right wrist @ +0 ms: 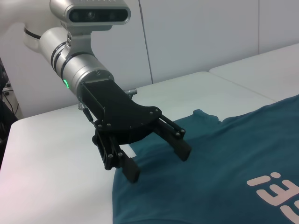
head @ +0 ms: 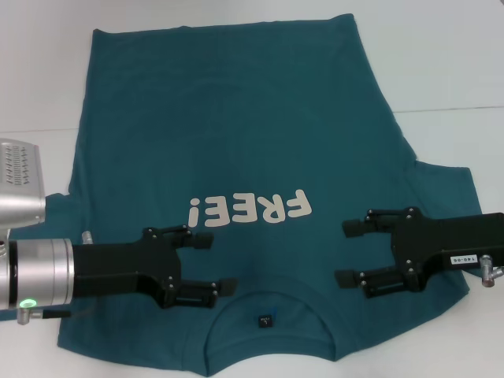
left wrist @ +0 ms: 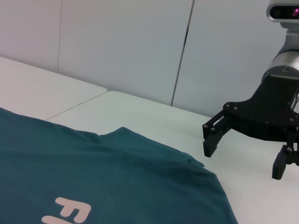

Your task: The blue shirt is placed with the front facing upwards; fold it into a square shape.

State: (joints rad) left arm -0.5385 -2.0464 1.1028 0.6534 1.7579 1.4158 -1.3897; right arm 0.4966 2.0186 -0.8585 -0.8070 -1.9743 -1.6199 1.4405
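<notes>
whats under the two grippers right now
Under both open grippers lies the blue shirt, front up. The left gripper hangs near the collar, the right gripper by the shoulder. The white table beneath the shirt is covered there.

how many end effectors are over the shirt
2. The left end effector is open over the shirt beside the collar on the robot's left; the right end effector is open over the shoulder on the right.
</notes>
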